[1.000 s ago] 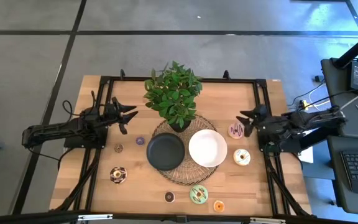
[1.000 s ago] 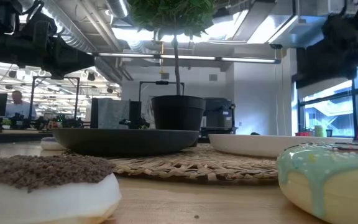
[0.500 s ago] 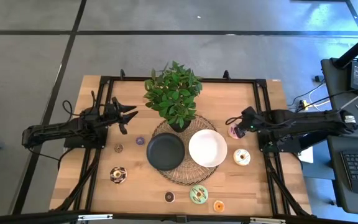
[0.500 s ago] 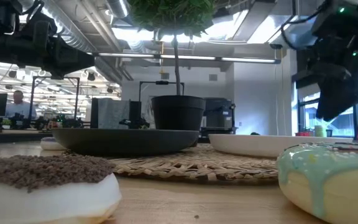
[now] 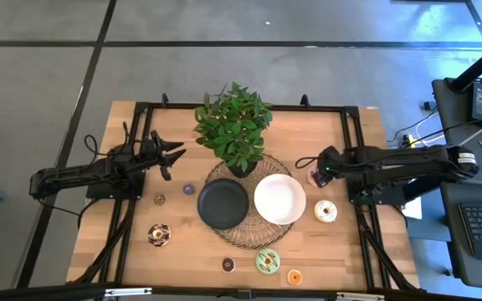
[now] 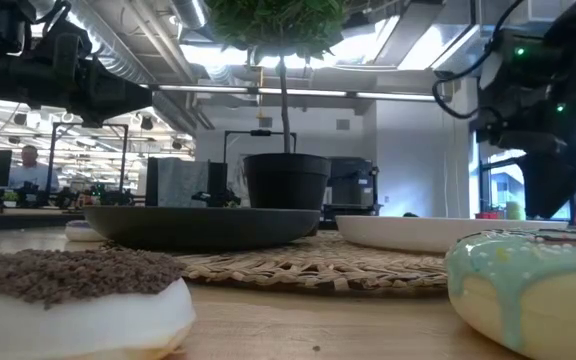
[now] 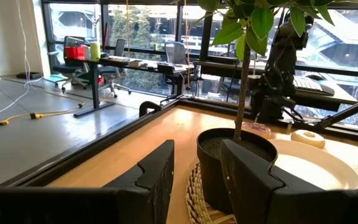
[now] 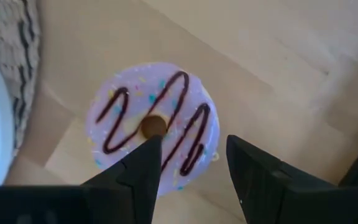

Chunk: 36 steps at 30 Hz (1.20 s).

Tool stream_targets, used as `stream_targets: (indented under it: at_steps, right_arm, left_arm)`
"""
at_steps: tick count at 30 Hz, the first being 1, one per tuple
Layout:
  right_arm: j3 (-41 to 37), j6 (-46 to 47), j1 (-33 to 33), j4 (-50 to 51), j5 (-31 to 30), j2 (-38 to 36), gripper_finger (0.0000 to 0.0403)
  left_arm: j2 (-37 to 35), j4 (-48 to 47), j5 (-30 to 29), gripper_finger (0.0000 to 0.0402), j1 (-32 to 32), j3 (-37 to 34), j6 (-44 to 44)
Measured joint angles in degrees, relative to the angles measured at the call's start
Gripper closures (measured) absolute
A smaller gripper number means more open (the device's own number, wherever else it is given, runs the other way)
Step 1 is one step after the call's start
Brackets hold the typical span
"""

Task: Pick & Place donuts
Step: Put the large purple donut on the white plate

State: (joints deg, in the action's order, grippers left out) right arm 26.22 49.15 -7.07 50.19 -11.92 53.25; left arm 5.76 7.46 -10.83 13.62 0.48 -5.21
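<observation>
Step in hand: approach for the pick; right pincer (image 8: 188, 168) hangs right over the purple donut (image 8: 154, 135), fingers apart, nothing held; donut lies flat on the surface (image 5: 325, 125) just beside the white plate (image 5: 279, 199), under the pincer in the high view; next move likely calls for lowering so 1 finger goes each side of the ring, then closing; right arm stretched inward from the table's right edge, wrist pointing down; left pincer (image 5: 174, 153) waits at the left, fingers apart, empty.
</observation>
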Motion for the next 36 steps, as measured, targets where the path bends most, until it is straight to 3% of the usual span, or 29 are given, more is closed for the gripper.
stream_targets:
  at_steps: [16, 31, 36]
  right_arm:
    - [0.0, 1.1, 0.0, -3.6, 0.0, 9.3, 0.0226]
    - [1.3, -8.8, -0.1, -2.6, -1.2, 9.7, 0.0377]
    - [7.5, -10.9, -0.2, 0.9, -4.9, 9.6, 0.0390]
  left_arm:
    - [0.0, 0.0, 0.0, 0.0274, 0.0, 0.0, 0.0]
    - [0.0, 0.0, 0.0, 0.0274, 0.0, 0.0, 0.0]
    - [0.0, 0.0, 0.0, 0.0274, 0.0, 0.0, 0.0]
